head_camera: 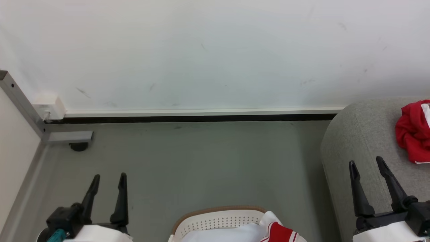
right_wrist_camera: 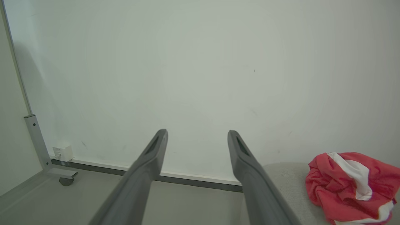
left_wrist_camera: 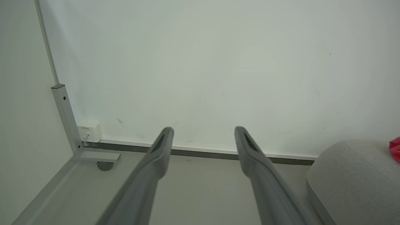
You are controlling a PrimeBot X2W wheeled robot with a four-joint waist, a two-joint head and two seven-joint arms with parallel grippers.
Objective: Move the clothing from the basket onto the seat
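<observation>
Staring at a plain white wall (head_camera: 215,50) running across the far side, with grey floor (head_camera: 201,161) spreading out nearer. Getting the big grey seat (head_camera: 366,134) bulging in from the right, rounded corner and all. Catching just the far rim of the basket (head_camera: 215,211) at the near edge, about centre, sitting on the floor left of the seat.

Finding one bit of clothing (head_camera: 415,131), red with a white stripe, lying crumpled on the seat at far right. Seeing a second red-and-white garment (head_camera: 278,232) lying in the basket against its right side.

Spotting the left gripper (head_camera: 110,175) hanging near left over bare floor, fingers spread wide, gripping nothing. Same deal with the right gripper (head_camera: 365,160), spread and empty by the seat's left edge, apart from the red bundle.
</observation>
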